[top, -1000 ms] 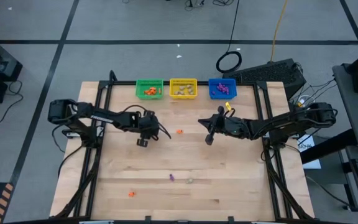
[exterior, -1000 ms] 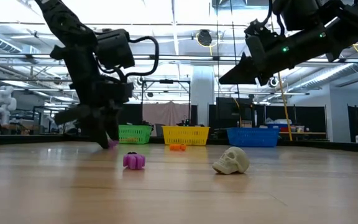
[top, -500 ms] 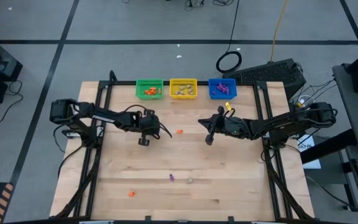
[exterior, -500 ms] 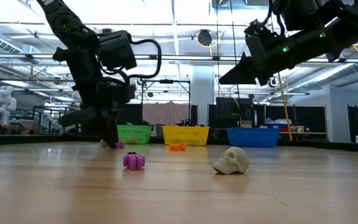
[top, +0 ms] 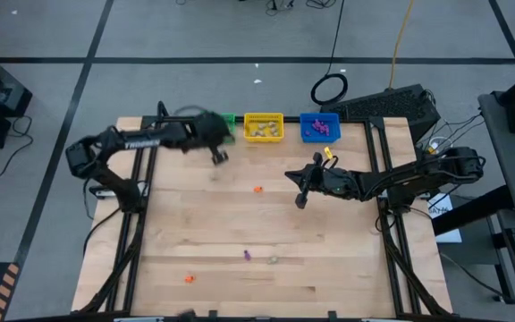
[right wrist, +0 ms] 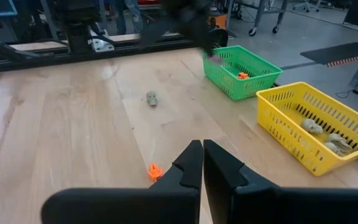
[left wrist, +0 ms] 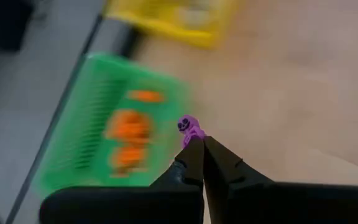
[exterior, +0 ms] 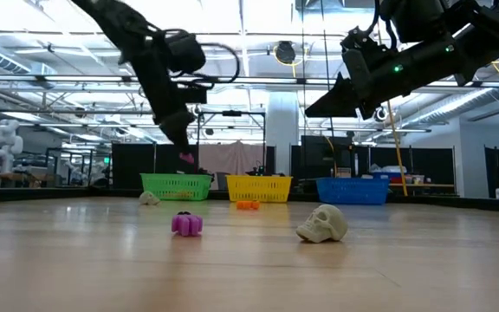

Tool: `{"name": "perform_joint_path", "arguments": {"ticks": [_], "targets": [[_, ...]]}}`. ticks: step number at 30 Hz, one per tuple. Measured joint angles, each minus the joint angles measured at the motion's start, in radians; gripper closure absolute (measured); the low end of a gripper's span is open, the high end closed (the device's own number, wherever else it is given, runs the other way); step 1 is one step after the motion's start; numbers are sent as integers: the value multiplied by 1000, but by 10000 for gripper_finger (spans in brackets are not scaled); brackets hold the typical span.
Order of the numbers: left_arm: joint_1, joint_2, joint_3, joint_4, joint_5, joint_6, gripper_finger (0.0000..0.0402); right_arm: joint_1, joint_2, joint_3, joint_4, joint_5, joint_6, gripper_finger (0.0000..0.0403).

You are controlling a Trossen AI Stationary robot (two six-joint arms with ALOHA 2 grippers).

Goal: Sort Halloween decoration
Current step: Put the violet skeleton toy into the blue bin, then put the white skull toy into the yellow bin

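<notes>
Above the green basket [left wrist: 114, 146], the left hand [left wrist: 199, 146] pinches a purple trinket [left wrist: 190, 127]; the right hand [right wrist: 202, 155] hangs closed, empty.

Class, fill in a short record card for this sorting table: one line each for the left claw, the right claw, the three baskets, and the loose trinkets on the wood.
Left claw: shut on purple trinket, raised near green basket
Right claw: shut, empty, hovering mid-table
Green basket: orange pieces
Yellow basket: pale pieces
Blue basket: purple pieces
Loose on the wood: skull, purple piece, orange piece, second orange piece, small pale piece
</notes>
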State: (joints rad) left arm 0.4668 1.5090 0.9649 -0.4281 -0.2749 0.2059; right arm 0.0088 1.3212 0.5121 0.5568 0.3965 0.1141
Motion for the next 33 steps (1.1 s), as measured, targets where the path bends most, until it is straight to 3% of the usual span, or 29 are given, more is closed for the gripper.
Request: {"name": "perform_joint_path", "arguments": {"ticks": [5,10,16,21,29,33], "targets": [[221,56,75,5,99,38,401,0,0,0,0,0,3,403],[324,161,125,52,227,89,401,0,0,0,0,0,-1,403],[335,272,153,46,298,97,401,0,0,0,-6,0,2,403],[328,281,153,53,300,96,393,0,0,0,-29,-1,2,403],[311,202,153,22,325,89,326,0,0,0,-32,0,-25,403],[272,119,126,48,328,79,323,3,0,0,-38,-1,-22,403]]}}
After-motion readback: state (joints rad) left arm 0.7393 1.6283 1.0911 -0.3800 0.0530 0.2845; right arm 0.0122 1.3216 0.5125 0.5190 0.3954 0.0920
